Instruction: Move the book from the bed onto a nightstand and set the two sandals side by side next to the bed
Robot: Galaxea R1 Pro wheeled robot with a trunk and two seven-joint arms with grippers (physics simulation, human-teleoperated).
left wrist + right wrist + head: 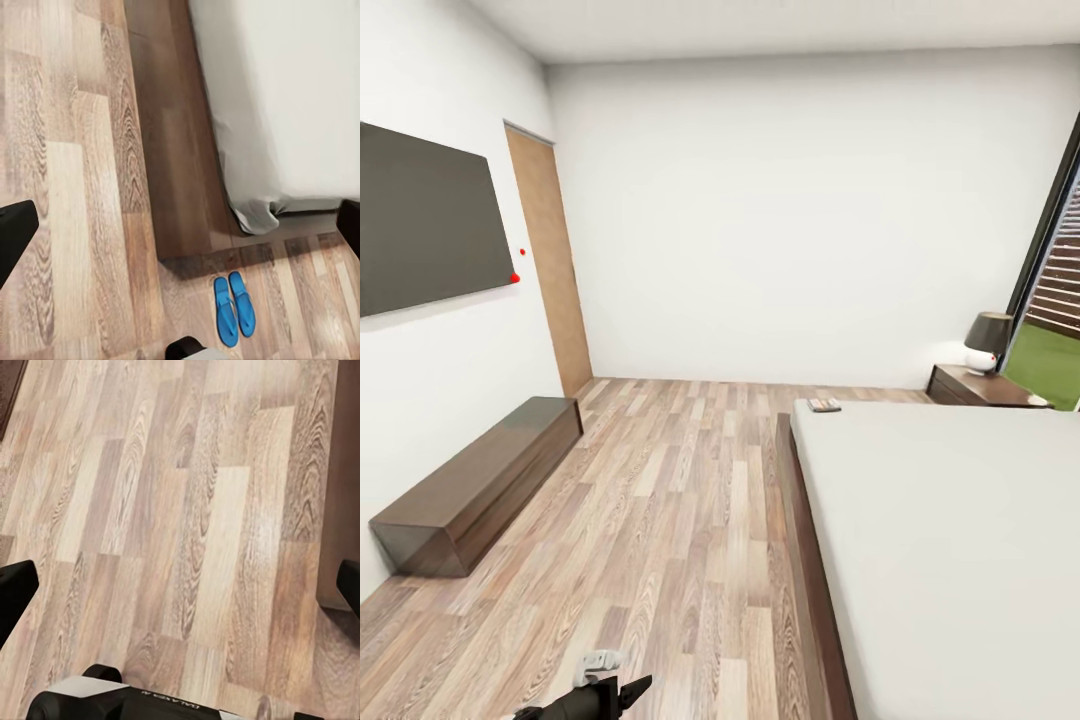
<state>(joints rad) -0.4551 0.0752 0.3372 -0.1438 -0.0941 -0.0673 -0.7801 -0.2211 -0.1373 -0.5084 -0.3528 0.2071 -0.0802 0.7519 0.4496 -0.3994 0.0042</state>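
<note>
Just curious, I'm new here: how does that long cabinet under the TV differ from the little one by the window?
The long cabinet is low, stretched along the left wall, its top bare. The nightstand is far shorter, stands beside the bed and carries a lamp. Both are dark brown wood.

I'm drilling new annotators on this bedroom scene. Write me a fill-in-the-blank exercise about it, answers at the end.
1. The book lies on a far corner of the ____.
2. The two sandals lie side by side on the ____, just off a corner of the bed.
3. A lamp stands on the ____ beside the bed.
4. The left gripper holds ____.

Answers: bed; floor; nightstand; nothing
</note>
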